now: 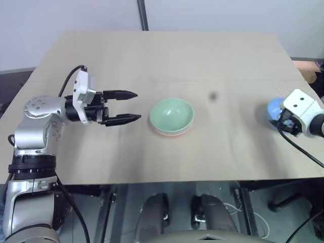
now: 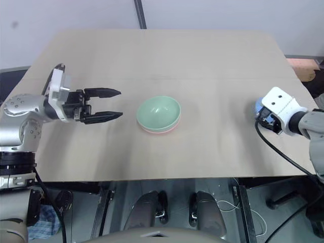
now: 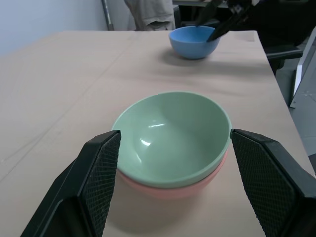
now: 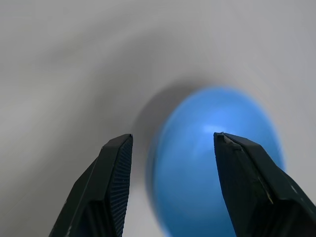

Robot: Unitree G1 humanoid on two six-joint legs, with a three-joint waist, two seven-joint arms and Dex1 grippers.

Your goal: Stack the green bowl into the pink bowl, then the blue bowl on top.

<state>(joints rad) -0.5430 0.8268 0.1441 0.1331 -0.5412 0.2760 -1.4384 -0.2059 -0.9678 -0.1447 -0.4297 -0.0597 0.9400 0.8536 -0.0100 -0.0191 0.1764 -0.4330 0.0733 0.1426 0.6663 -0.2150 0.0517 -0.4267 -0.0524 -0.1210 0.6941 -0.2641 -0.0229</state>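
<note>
The green bowl (image 1: 172, 112) sits nested inside the pink bowl (image 1: 171, 133) at the middle of the table; only the pink rim shows below it. My left gripper (image 1: 137, 106) hovers just to their left, pointing at them, open and empty. In the left wrist view the green bowl (image 3: 173, 136) lies between and beyond its fingers (image 3: 98, 173). The blue bowl (image 1: 273, 107) stands upright near the table's right edge. My right gripper (image 4: 173, 137) is right over it, open, with the bowl (image 4: 217, 158) just beyond its fingertips and partly hidden by the wrist in the head views.
The tan table (image 1: 152, 55) has wide bare areas behind and in front of the bowls. Its right edge runs close to the blue bowl. A cardboard box (image 1: 306, 68) sits off the table's right side, and a dark pole (image 1: 143, 15) rises behind the far edge.
</note>
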